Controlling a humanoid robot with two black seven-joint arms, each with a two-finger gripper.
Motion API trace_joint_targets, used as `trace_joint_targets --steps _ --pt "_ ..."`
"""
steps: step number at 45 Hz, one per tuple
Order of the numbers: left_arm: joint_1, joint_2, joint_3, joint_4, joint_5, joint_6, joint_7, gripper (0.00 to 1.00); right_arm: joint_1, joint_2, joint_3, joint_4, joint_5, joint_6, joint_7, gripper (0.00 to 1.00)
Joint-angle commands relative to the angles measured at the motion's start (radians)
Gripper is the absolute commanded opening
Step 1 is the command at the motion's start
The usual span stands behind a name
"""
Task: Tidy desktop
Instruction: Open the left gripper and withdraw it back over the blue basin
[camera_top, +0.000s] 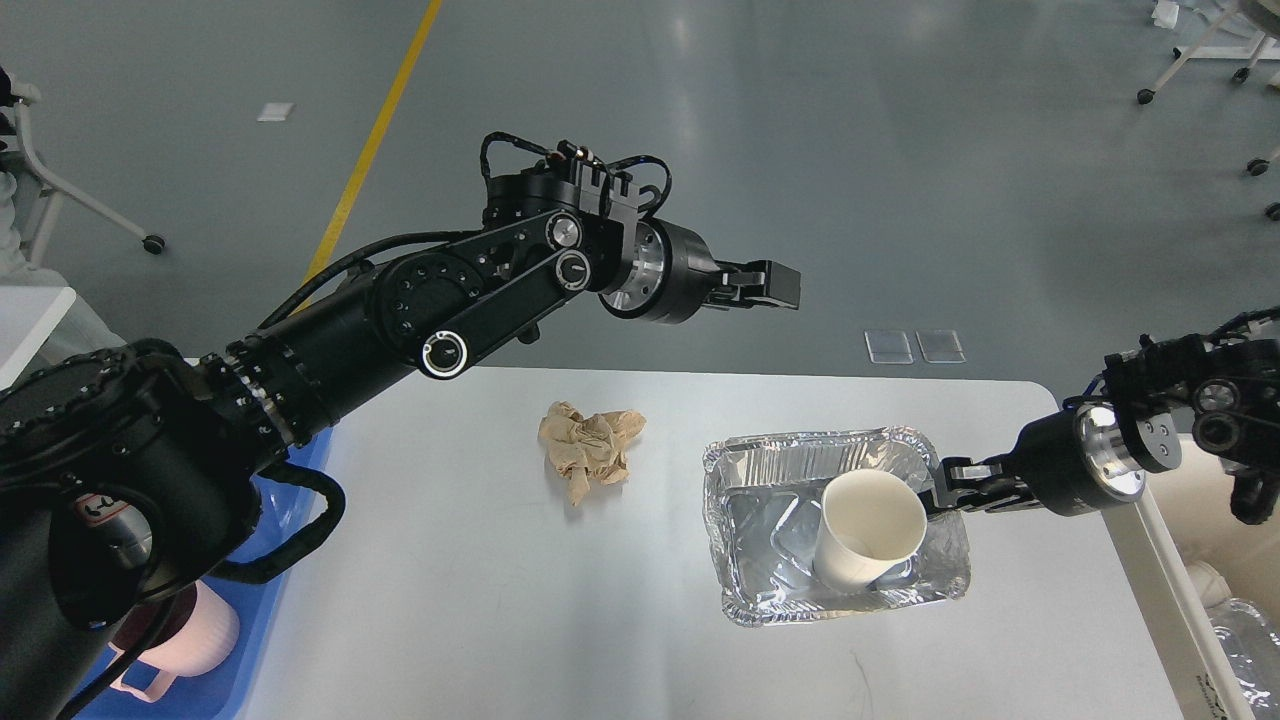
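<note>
The desktop (450, 600) is a wide white tabletop. A foil tray (760, 520) is over its right part with a white paper cup (868, 525) leaning inside it. A crumpled brown paper (592, 450) lies left of the foil tray. My left gripper (778, 286) is open and empty, raised high above the table's far edge, well clear of the cup. My right gripper (940, 485) is shut on the foil tray's right rim, well above the table.
A blue tray (290, 470) stands by the table's left edge with a pink cup (190, 640) in it, partly hidden by my left arm. A white bin (1170, 570) stands against the table's right edge.
</note>
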Motion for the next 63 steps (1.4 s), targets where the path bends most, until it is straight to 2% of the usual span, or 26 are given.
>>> trace_joint_targets --steps 1,9,12,18,21,22,25,26,41,42,49,52,59,63 --pt "0.056 0.070 -0.001 -0.020 0.035 0.054 -0.003 0.74 0.000 -0.006 0.000 0.001 0.000 0.000 0.000 0.00" --pt "0.101 0.202 0.053 -0.113 0.061 0.052 -0.014 0.74 -0.003 -0.009 0.002 0.001 0.000 -0.002 0.000 0.00" --pt "0.137 0.298 0.093 -0.176 0.098 0.052 -0.028 0.74 -0.003 -0.008 0.003 0.001 0.000 -0.003 0.000 0.00" --pt "0.178 0.403 0.151 -0.260 0.148 0.042 -0.029 0.74 -0.006 -0.008 0.005 0.001 0.000 -0.003 0.000 0.00" --pt "0.187 0.437 0.159 -0.294 0.152 0.025 -0.029 0.74 -0.008 -0.008 0.006 0.003 0.000 -0.003 0.000 0.00" --pt "0.208 0.496 0.166 -0.352 0.156 -0.021 -0.029 0.74 -0.009 -0.009 0.006 0.003 0.000 -0.003 0.000 0.00" --pt "0.219 0.534 0.173 -0.386 0.170 -0.044 -0.029 0.74 -0.009 -0.009 0.006 0.003 0.000 -0.003 0.000 0.00" --pt "0.233 0.584 0.180 -0.437 0.185 -0.058 -0.029 0.74 -0.011 -0.008 0.006 0.004 0.000 -0.003 0.000 0.00" --pt "0.282 0.816 0.239 -0.681 0.193 -0.069 -0.029 0.74 -0.015 -0.006 0.006 0.004 0.000 -0.003 0.000 0.00" --pt "0.283 0.861 0.237 -0.731 0.193 -0.072 -0.029 0.74 -0.015 -0.006 0.008 0.004 0.000 -0.003 0.000 0.00" --pt "0.273 0.961 0.205 -0.796 0.191 -0.106 -0.029 0.74 -0.017 -0.006 0.012 0.006 0.000 -0.003 0.000 0.00" --pt "0.273 1.040 0.130 -0.843 0.185 -0.119 -0.032 0.74 -0.020 -0.006 0.014 0.006 0.000 -0.003 0.002 0.00" --pt "0.274 1.115 0.030 -0.854 0.159 -0.156 -0.065 0.74 -0.020 -0.005 0.020 0.006 0.000 -0.003 0.000 0.00" --pt "0.276 1.159 -0.036 -0.854 0.126 -0.182 -0.065 0.74 -0.020 -0.003 0.020 0.006 0.000 -0.003 0.000 0.00"
